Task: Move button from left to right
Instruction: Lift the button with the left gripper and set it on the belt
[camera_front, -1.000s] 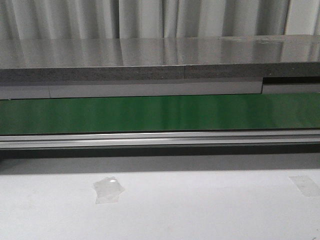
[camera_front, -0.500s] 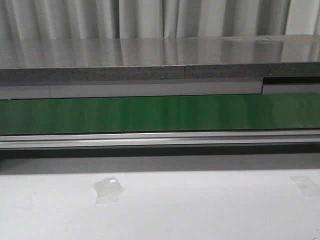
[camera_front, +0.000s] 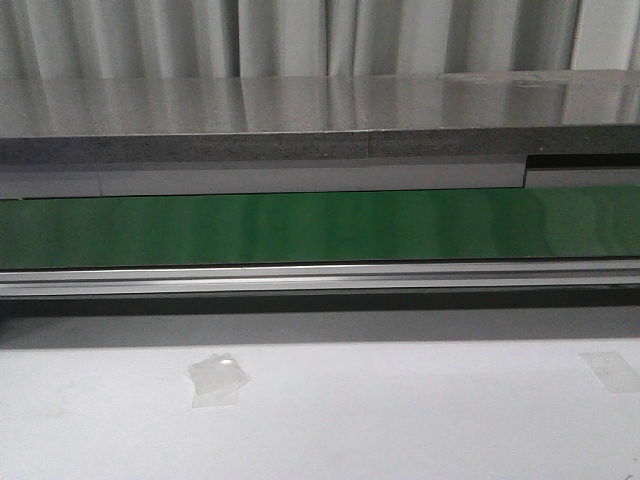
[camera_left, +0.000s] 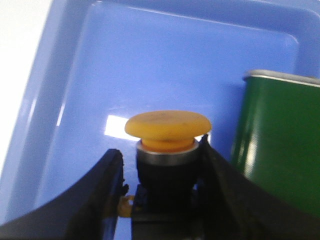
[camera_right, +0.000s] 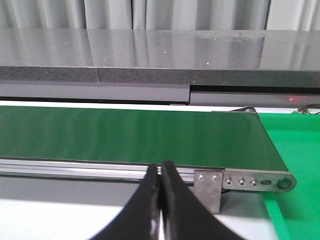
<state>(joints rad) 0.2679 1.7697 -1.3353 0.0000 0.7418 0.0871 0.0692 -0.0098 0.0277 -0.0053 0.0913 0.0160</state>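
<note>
The button (camera_left: 167, 125), a yellow-orange round cap on a black body, is held above a blue tray (camera_left: 150, 60) in the left wrist view. My left gripper (camera_left: 160, 150) grips its black body. My right gripper (camera_right: 160, 167) is shut and empty, held low in front of the green belt (camera_right: 125, 132) near its right end. Neither gripper, nor the button, shows in the front view.
The green belt (camera_front: 320, 225) runs across the front view behind a metal rail (camera_front: 320, 278). Two tape patches (camera_front: 215, 380) lie on the white table. A green panel with a silver edge (camera_left: 280, 145) stands beside the tray. A green mat (camera_right: 300, 150) lies past the belt's right end.
</note>
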